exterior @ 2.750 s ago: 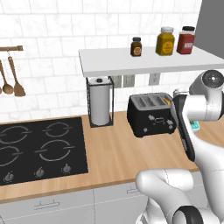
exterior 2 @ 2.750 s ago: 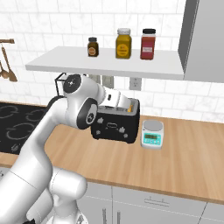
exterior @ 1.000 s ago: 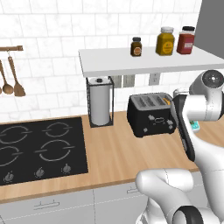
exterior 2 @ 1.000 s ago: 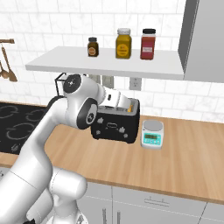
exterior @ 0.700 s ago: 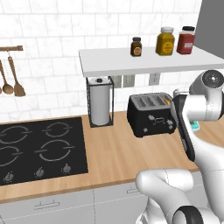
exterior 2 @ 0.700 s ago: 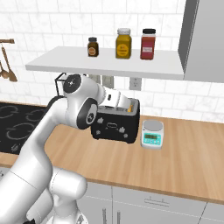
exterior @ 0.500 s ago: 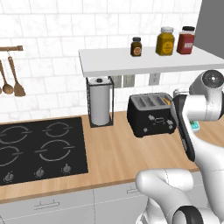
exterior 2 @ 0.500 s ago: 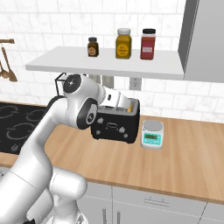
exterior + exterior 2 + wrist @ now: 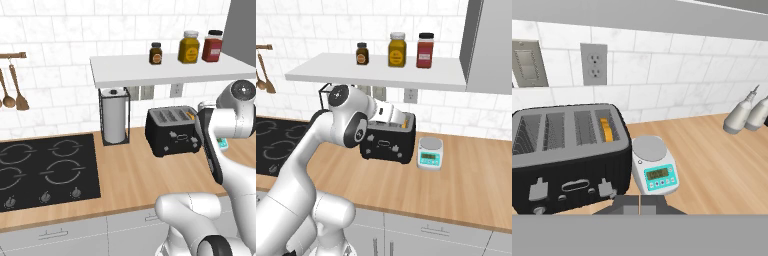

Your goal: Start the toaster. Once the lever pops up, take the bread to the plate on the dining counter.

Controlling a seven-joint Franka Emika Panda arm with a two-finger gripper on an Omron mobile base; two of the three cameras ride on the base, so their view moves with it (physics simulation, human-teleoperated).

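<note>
The toaster [image 9: 569,152] sits at the far side of the wall counter, long axis left-right, knobs facing near. The bread [image 9: 605,129] stands in its rightmost slot. The gripper [image 9: 639,204] hovers above its right front, fingers closed, holding nothing. Risk: sliding off the small lever or bumping the kitchen scale [image 9: 654,166] just right.

Black toaster [image 9: 567,160] with grey slot tops seen at left of hand view; tan-orange bread [image 9: 605,129] in rightmost slot. White scale [image 9: 654,167], teal display, at centre. Counter [image 9: 722,170] light wood-grained.
</note>
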